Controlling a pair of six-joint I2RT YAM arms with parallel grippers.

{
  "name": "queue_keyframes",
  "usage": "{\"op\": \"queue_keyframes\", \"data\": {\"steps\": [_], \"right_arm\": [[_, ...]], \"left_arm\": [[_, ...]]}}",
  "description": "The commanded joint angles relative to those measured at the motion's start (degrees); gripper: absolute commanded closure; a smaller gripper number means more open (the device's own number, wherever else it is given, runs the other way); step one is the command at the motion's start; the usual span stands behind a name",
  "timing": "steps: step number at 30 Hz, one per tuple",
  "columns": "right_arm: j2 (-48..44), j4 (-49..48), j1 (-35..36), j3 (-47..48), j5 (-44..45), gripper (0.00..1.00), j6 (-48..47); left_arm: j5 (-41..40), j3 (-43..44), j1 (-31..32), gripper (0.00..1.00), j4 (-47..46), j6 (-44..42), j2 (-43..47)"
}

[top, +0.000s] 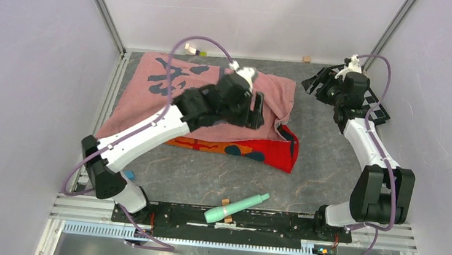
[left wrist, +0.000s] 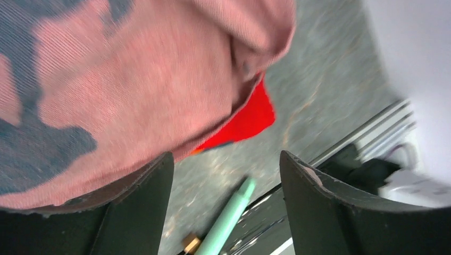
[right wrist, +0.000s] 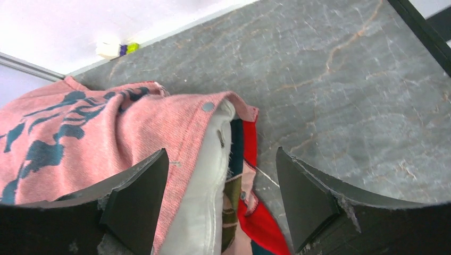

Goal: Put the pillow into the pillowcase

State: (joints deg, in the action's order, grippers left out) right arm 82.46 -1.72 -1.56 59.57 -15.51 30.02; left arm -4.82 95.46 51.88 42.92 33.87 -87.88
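Empty and wide open, the left hand [left wrist: 226,159] and right hand [right wrist: 220,154] hover near the pillowcase [top: 152,90] at the worktop's [top: 325,167] far edge — the pillow [right wrist: 205,196], bare at the mouth, may slide out if tugged.

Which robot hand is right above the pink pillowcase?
The left gripper: it hangs open over the pink side of the pillowcase. The right gripper, also open, is off to the side, above the grey table.
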Motion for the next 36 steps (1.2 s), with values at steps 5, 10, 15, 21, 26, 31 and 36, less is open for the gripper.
{"op": "queue_keyframes", "data": {"steps": [5,10,15,21,26,31,36], "right_arm": [[1.53,0.59,-0.06,7.41,-2.63,0.2,-0.03],[1.06,1.56,-0.04,8.57,-2.34,0.2,-0.7],[1.23,3.21,-0.03,9.75,-2.76,0.2,-0.68],[1.48,3.04,-0.04,10.18,-2.93,0.2,-0.31],[2.14,2.95,-0.04,10.06,-3.09,0.2,-0.29],[3.92,3.47,-0.02,11.46,-3.03,0.2,-0.76],[8.77,5.26,-0.06,15.55,-3.94,0.2,-1.49]], "left_arm": [[-18.82,-4.2,13.4,0.28,-1.57,-12.54,-4.57],[-22.8,-0.49,15.55,0.36,-1.18,-18.29,-10.72],[-23.81,1.17,15.65,0.4,-1.12,-20.3,-15.57],[-26.65,1.51,15.71,0.4,-2.95,-22.51,-18.69],[-27.5,1.22,15.68,0.55,-4.11,-23.23,-20.13],[-26.03,-0.45,16.31,0.92,-1.92,-21.33,-17.81],[-23.42,-5.03,17.07,0.97,1.2,-15.66,-7.44]]}}
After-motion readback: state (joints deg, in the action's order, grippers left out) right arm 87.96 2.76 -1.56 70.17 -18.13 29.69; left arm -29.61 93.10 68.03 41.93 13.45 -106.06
